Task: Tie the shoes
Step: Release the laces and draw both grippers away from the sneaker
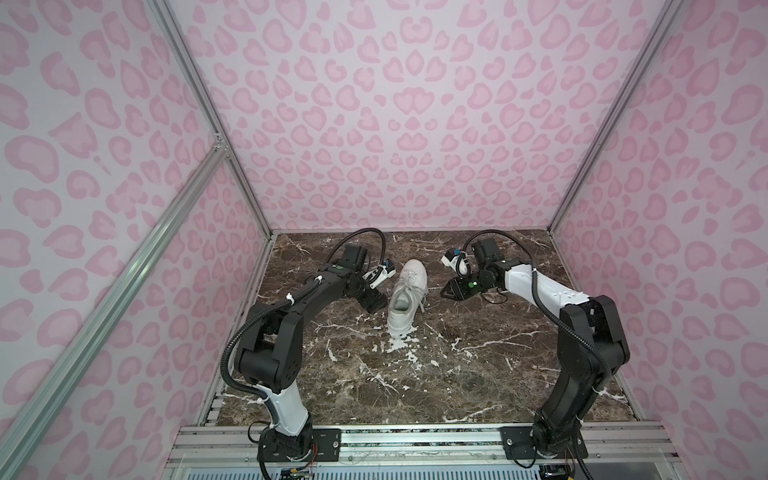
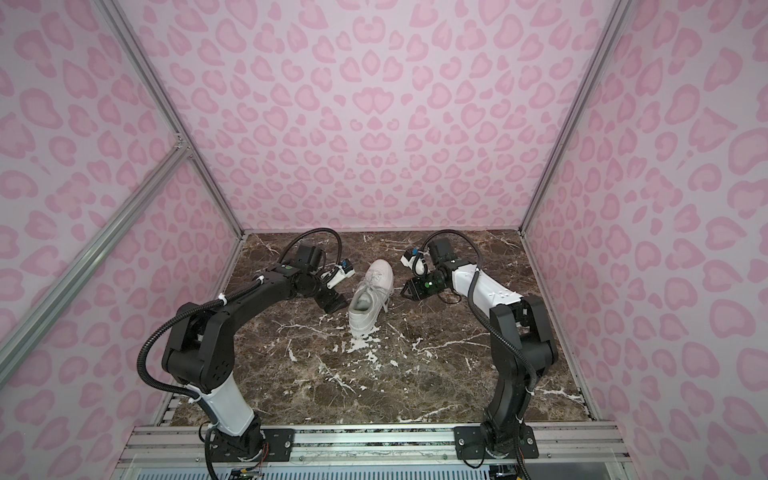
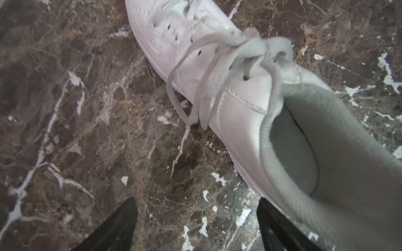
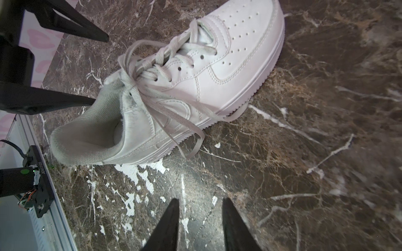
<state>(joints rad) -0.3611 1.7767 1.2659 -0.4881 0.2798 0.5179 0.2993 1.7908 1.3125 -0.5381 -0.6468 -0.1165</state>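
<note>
A single white low-top shoe (image 1: 405, 291) (image 2: 371, 293) stands on the brown marble tabletop (image 1: 478, 374), toe toward the back wall. Its flat whitish laces (image 4: 161, 102) (image 3: 195, 82) meet in a knot at the top of the tongue, and loops and ends hang down both sides. My left gripper (image 1: 382, 306) (image 2: 341, 305) (image 3: 196, 200) (image 4: 97, 69) is open wide beside the heel collar, with nothing between its fingers. One finger is next to the grey lining (image 4: 87, 130). My right gripper (image 1: 443, 291) (image 2: 402, 292) (image 4: 201, 200) hangs partly open and empty to the right of the shoe, apart from it.
White chipped patches (image 1: 401, 345) mark the marble just in front of the heel. Pink-patterned walls (image 1: 395, 124) close in the back and both sides. An aluminium rail (image 1: 415, 440) carrying both arm bases runs along the front edge.
</note>
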